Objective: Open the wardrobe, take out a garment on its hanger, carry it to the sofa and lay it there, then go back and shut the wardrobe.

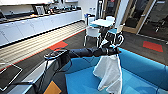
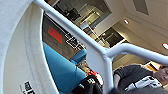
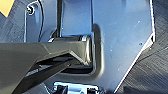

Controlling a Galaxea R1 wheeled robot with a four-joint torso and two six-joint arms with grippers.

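While held out over blue sofa: white T-shirt, crumpled, hanging from left gripper; hanger mostly hidden; gripper nearly closed, holding.

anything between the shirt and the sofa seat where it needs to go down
Nothing visible does. The white T-shirt hangs from the left end effector directly over the turquoise sofa, its lower edge near the seat cushion. The cushion around and below it looks bare. The small chairs and table stand behind the backrest.
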